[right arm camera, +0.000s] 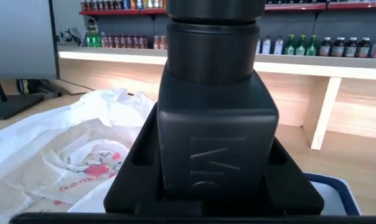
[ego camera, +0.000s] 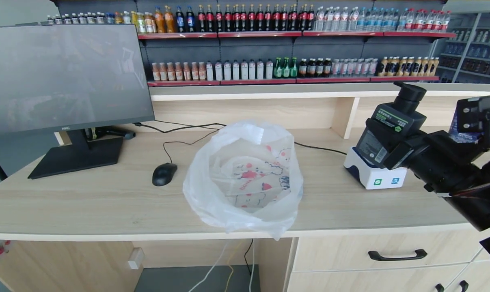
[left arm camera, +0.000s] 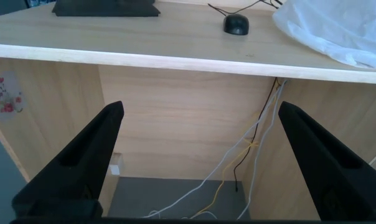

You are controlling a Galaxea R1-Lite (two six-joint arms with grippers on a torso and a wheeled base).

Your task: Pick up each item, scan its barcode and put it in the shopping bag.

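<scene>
The right jaws are clenching a black bottle (ego camera: pixel 385 129) by its lower part, holding it tilted over the white scanner (ego camera: pixel 374 178) sitting on the counter (ego camera: pixel 106 202). The shopping bag (ego camera: pixel 245 178) is standing open at the counter's middle, apart from the bottle; red and blue cartoon print is showing inside, whether an item's or the bag's own I cannot tell. The left jaws are hanging spread wide, gripping nothing, below the counter's front edge.
</scene>
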